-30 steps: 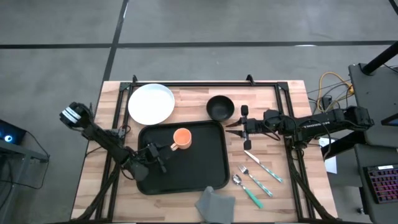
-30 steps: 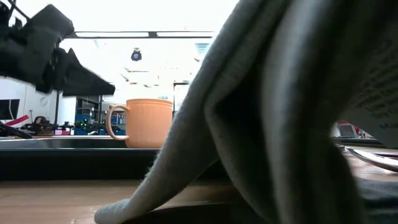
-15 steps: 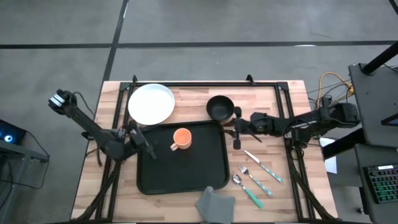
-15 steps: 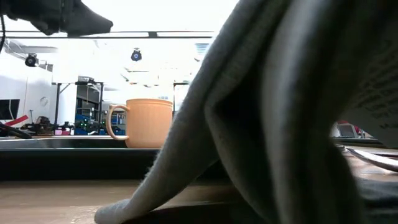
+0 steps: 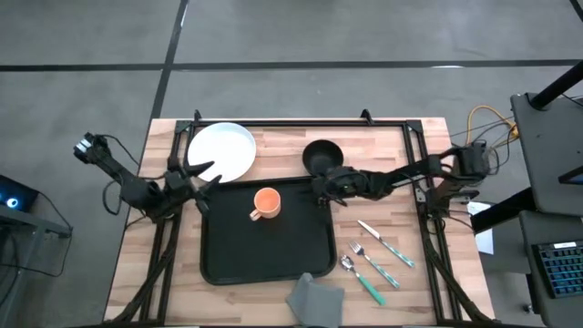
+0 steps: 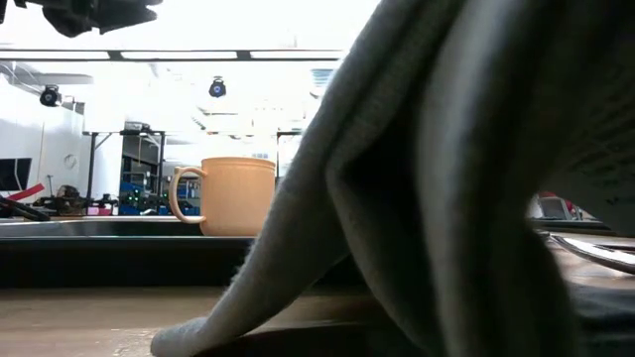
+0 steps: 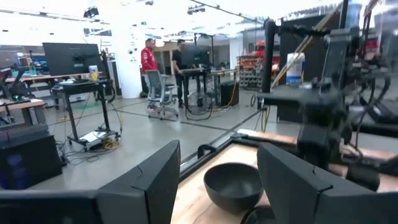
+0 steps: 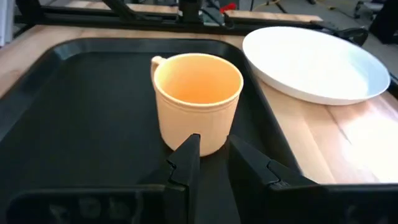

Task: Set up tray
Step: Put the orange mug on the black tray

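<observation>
Now the black tray (image 5: 264, 232) lies just ahead of the right gripper (image 5: 326, 185), whose narrowly parted fingers (image 8: 186, 163) hold nothing, with the orange cup (image 8: 196, 99) standing on it just past their tips. The left gripper (image 5: 194, 175), fingers wide apart and empty, hangs beside the white plate (image 5: 221, 151). Probably the plate goes next, so those fingers should straddle its rim squarely before closing.

The whole table (image 5: 273, 137) is seen straight down from overhead. At table height, the low view is largely blocked by a grey napkin (image 6: 446, 198) lying very close. The orange cup (image 8: 196, 99) on the tray (image 8: 74, 124) is viewed closely from the right wrist and shared with both. The black bowl (image 7: 233, 185) is faced by the left wrist.
</observation>
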